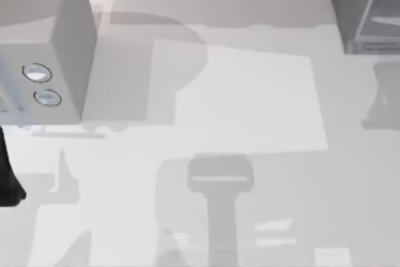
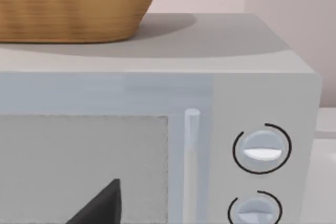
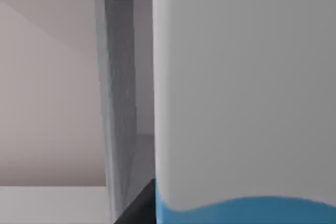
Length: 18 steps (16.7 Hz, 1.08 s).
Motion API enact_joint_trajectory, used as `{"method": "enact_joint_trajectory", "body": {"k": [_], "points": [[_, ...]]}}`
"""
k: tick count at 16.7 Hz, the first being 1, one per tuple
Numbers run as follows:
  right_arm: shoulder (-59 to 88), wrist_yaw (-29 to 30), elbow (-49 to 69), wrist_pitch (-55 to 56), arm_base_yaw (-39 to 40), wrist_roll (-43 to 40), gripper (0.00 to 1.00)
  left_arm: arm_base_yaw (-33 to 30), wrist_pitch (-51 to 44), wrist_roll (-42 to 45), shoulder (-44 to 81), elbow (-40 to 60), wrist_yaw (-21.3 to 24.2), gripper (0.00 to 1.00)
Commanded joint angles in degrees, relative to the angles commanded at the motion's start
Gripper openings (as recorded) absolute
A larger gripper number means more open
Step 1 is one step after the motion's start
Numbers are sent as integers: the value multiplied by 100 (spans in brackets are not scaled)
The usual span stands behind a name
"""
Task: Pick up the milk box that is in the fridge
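The fridge (image 1: 365,7) stands at the far right corner of the counter (image 1: 250,98) in the top view, a grey cabinet with a pale translucent panel and a light frame edge. In the right wrist view the milk box (image 3: 244,93) sits very close to the camera, its white upper part above the start of its bright blue side, with the fridge's frame edge (image 3: 113,103) just beside it and a shelf line above. A dark sliver of the right gripper shows at the carton's lower edge; I cannot tell how its jaws stand.

At the far left of the counter stands a microwave (image 1: 53,54) with two round knobs (image 1: 36,73). The left wrist view faces its door, with a woven basket (image 2: 73,3) resting on top. A dark part of the left arm (image 1: 7,173) shows at the counter's left edge; its jaws' state cannot be told.
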Motion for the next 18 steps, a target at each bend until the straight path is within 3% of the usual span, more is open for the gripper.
{"method": "enact_joint_trajectory", "body": {"k": [5,9,18], "points": [[-2923,315,-1309,-1592,364,-3,0,0,0,0,0,0,0,100],[-4445,506,-2016,-2475,594,-21,0,0,0,0,0,0,0,100],[-4970,580,-2270,-2804,674,-24,0,0,0,0,0,0,0,100]]}}
